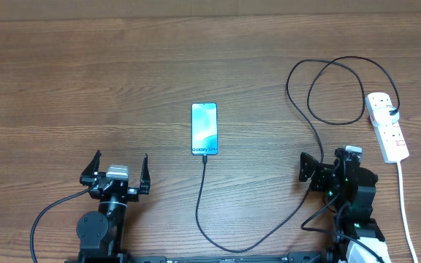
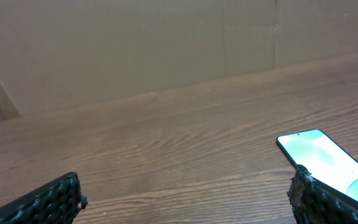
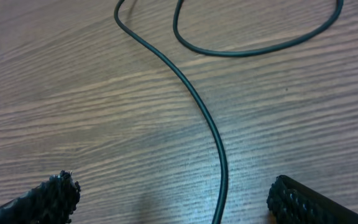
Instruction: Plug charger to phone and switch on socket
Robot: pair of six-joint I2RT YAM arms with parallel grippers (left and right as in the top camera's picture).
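Overhead: phone (image 1: 204, 129) mid tabletop (image 1: 86, 73), charger (image 1: 199, 193) seemingly plugged into its near end already, looping away to the socket (image 1: 387, 126) at far right. Switching on apparently left to do. Both arms' jaws spread wide, holding nothing.

Wood-grain table (image 1: 86, 73); plain beige wall (image 2: 104, 43) behind far edge.

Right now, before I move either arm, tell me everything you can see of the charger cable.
The charger is a long, thin black cable, rubbery-looking, lying slack on the wooden table. One end sits at the socket, far right, beside a loop that crosses itself. It then runs between the open fingers of the right gripper, touching neither, curves along the near edge and rises to the phone, its tip meeting the phone's bottom edge; whether fully seated, I cannot tell.
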